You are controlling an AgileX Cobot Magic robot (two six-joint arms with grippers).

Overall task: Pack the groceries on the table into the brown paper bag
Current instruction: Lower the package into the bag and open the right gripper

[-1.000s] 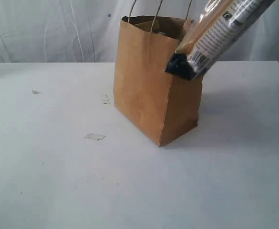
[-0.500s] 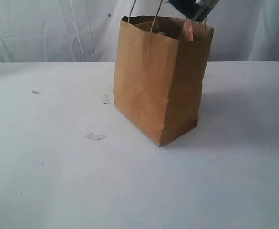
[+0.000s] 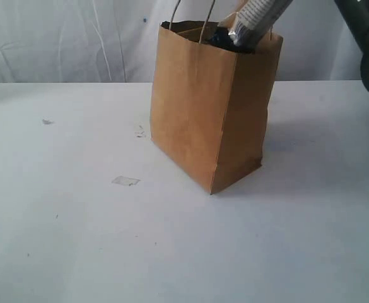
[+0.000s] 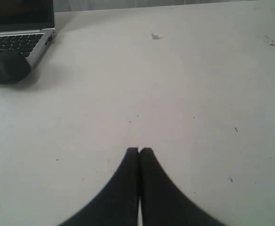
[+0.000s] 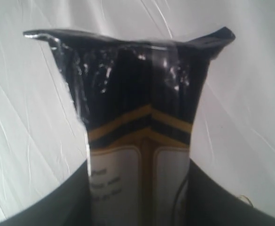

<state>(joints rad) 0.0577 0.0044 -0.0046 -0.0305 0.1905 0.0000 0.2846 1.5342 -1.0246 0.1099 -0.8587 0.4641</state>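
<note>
vs 1 s ago: long beige packet (image 3: 257,14) was hanging outside brown paper bag (image 3: 203,107), dark end low against the bag's right wall. Half a sec ago only its dark end showed, above the mouth. Now the dark end sits at the bag mouth, just behind the front rim; can't tell how far in. Packet is tilted, upper part runs out of frame top-right. Right arm (image 3: 366,35) now visible in the exterior top-right corner. Bag and pale scrap (image 3: 125,181) haven't moved.

Materials/shapes: bag is plain kraft, tall, rectangular, sharp creased corner facing cam, thin pale string handles (image 3: 173,14) standing up. Packet is glossy film, crimped flared black end w/ gold chevron stripes, pale printed panels below it. Table (image 3: 77,240) is flat matte white, few dark specks.

Right gripper (image 5: 139,188): fingers (image 5: 71,197) clamped on both sides of packet (image 5: 142,117), black end sticking out past the tips.

Left gripper (image 4: 139,151): jaws fully closed, tips touching, nothing between, low over bare table (image 4: 184,70). Laptop (image 4: 17,28) + dark rounded thing (image 4: 6,67) at the far edge of the left wrist view.
</note>
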